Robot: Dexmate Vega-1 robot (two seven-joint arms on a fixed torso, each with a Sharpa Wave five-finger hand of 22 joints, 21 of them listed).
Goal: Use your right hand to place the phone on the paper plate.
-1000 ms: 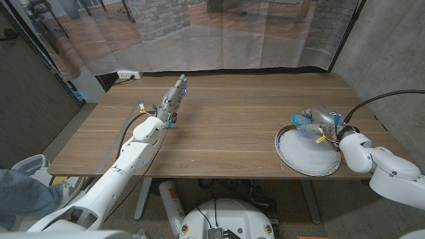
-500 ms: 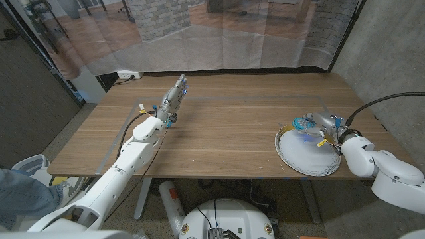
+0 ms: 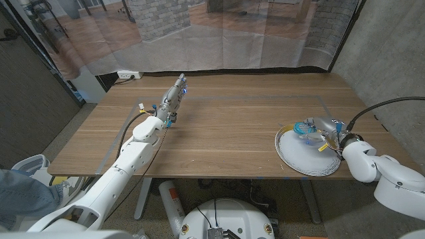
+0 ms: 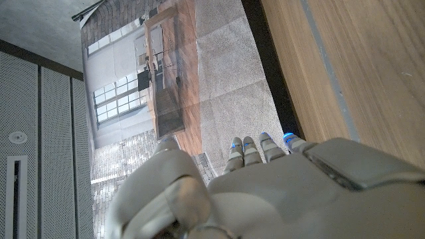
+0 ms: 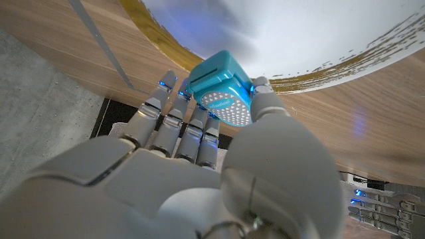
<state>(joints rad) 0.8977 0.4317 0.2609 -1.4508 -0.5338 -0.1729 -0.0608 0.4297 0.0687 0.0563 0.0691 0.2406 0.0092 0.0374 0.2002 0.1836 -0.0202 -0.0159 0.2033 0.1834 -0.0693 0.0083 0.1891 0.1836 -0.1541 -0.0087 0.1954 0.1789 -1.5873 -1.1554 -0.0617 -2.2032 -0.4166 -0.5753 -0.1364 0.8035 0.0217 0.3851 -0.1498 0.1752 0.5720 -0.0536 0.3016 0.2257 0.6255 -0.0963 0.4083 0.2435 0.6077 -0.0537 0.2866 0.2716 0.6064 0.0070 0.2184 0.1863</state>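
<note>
A small turquoise phone [image 3: 305, 125] with a dotted face [image 5: 221, 87] is gripped by my right hand [image 3: 323, 129] between thumb and fingers. It hangs over the far edge of the white paper plate [image 3: 307, 157] with its gold rim [image 5: 154, 28], at the table's right front. In the right wrist view the phone is close to the plate's rim; I cannot tell whether it touches. My left hand [image 3: 171, 101] lies stretched out far off at the table's left rear, fingers [image 4: 259, 147] straight and together, holding nothing.
The wooden table [image 3: 219, 126] runs wide between the two hands. A grey concrete wall [image 3: 392, 53] stands at the right, a curtain [image 3: 199, 33] behind the table. A cable [image 3: 382, 103] arcs off my right arm.
My right hand with the phone has drawn back toward me and lower, from beyond the plate's far rim onto its far edge. The left arm is still.
</note>
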